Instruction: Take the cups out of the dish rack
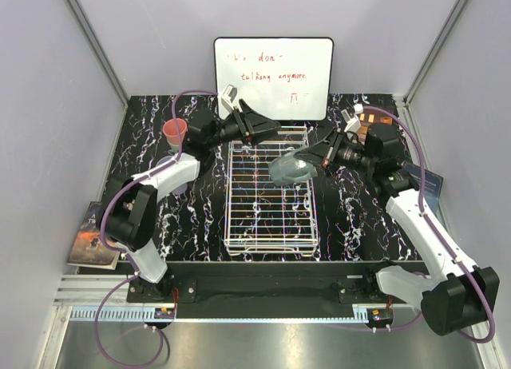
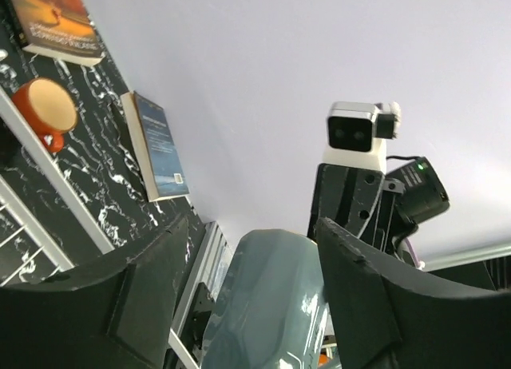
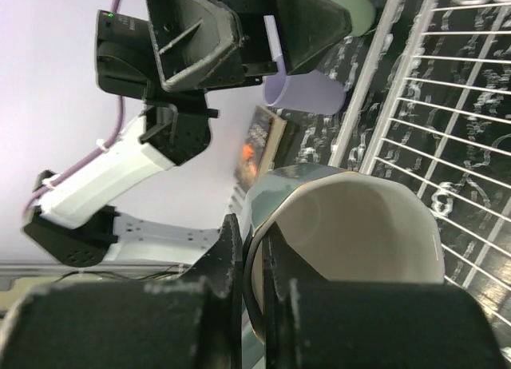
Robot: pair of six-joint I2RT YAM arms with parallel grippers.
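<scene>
Right end effector (image 1: 314,160) is closed on the rim of the grey cup (image 1: 290,170), one finger inside the wall and one outside, holding it clear above the dish rack (image 1: 263,217). Risk: a pinch on a single glossy wall gives little hold. A fast swing, or a knock against the left end effector (image 1: 267,129), could twist the cup free and drop it onto the wires. That end effector stands near with jaws apart, apparently gripping nothing. The cup lies nearly on its side: mouth toward the right arm, base toward the left arm, long axis roughly across the rack. A lavender cup (image 3: 307,91) sits on the surface (image 1: 351,217) just beside the rack
</scene>
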